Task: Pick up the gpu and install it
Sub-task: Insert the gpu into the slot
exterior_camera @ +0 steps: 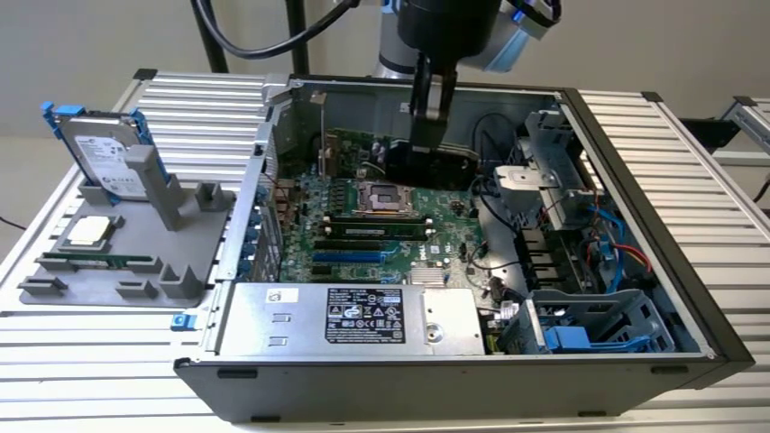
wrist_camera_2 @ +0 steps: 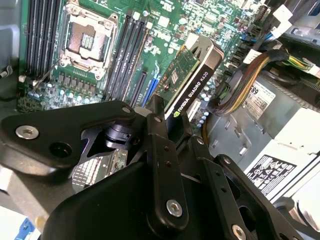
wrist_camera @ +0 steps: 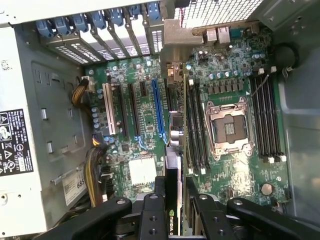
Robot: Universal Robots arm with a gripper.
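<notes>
Now my claw [exterior_camera: 424, 144] grips the card [exterior_camera: 416, 161] on edge; it hangs inside the open case [exterior_camera: 637, 162], over the green board [exterior_camera: 361, 230].

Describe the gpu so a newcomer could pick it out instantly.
Look inside the open computer case, above the green motherboard. The gripper holds the gpu on edge there: a thin card, green on one face, black on the other, unlike the silver hard drive standing outside.

Probably a lab: slatted aluminium bench [exterior_camera: 673, 171] (grey parts fixture [exterior_camera: 108, 262]).
</notes>
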